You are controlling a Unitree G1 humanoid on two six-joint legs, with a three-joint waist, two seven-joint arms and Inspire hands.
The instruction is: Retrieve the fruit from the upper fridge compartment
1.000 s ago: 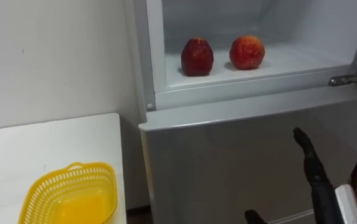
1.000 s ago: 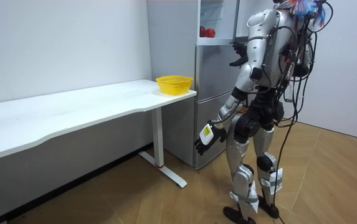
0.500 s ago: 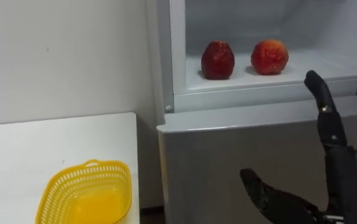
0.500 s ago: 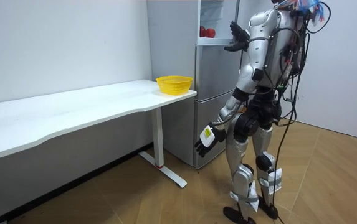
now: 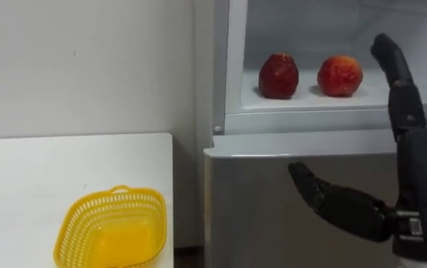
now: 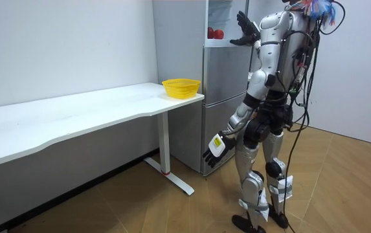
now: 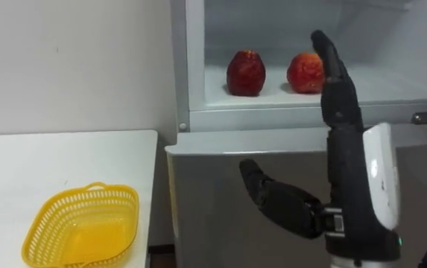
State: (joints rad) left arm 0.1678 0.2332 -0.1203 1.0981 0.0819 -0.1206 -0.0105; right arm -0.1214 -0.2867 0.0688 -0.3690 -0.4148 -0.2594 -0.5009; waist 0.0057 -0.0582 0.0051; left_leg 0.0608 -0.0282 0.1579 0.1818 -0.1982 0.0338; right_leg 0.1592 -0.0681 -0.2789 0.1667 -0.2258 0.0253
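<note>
Right hand: the right hand [image 7: 349, 160] is raised upright in front of the open upper fridge compartment [image 5: 237, 67], palm side turned towards the robot's left.
Right hand state: fingers straight and together, pointing up; the thumb is spread wide to the left, in front of the lower fridge door [image 5: 265, 216]. It holds nothing.
Right fingertips: level with the fruit on the shelf. They are just right of the red-orange fruit [image 5: 340, 75] in the left eye view and overlap its right edge in the right eye view. Whether they have passed the opening I cannot tell.
Left hand: in the room view the left hand [image 6: 213, 147] hangs low beside the thigh, fingers loose, empty.
Task's things: a dark red fruit [image 5: 279, 76] and the red-orange fruit stand side by side, a little apart, on the white shelf [image 5: 302, 103] of the upper compartment, dark one on the left.
In the way: the shelf's front edge is bare, and the right hand itself partly covers the red-orange fruit.
Stance: the robot stands upright close to the fridge, facing it.
Around: a yellow plastic basket [image 5: 112, 231] sits near the corner of the white table [image 5: 27, 179], which stands against the wall left of the fridge.
</note>
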